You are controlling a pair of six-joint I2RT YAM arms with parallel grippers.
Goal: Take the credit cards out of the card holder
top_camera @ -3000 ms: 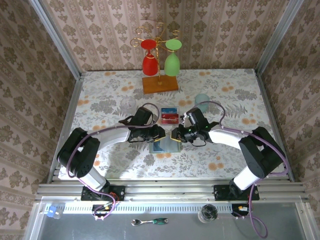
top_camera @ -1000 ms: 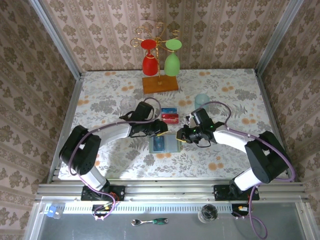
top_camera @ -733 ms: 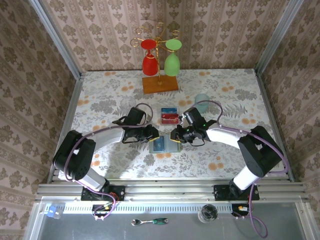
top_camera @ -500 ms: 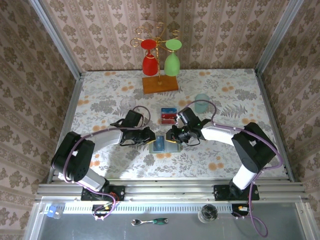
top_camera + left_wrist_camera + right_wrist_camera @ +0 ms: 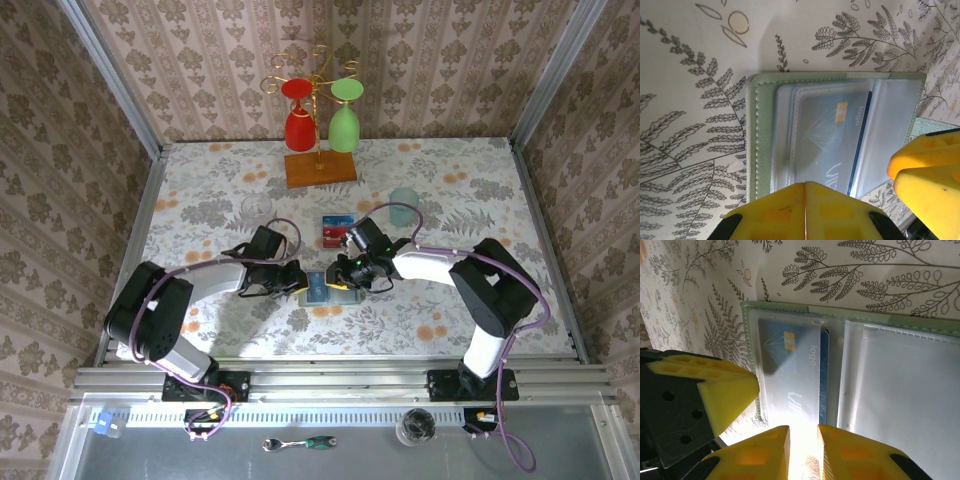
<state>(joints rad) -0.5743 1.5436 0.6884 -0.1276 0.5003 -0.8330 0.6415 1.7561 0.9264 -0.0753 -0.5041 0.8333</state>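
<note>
Left fingers [image 5: 805, 200] are pressed together at the edge of the card holder [image 5: 752, 150], which lies open on the desk [image 5: 690, 50]. Right fingers [image 5: 780, 440] stand slightly apart; grip cannot be determined. 1 blue credit card [image 5: 825, 130] sits in its pocket.

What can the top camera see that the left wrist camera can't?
Top camera: the red glass and green glass hanging on a rack, the teal cup, and the tray holding loose cards. Left wrist camera: the gold chip and faint writing on the blue card. Both: the open wallet with that card inside, lying on the flowery table.
</note>
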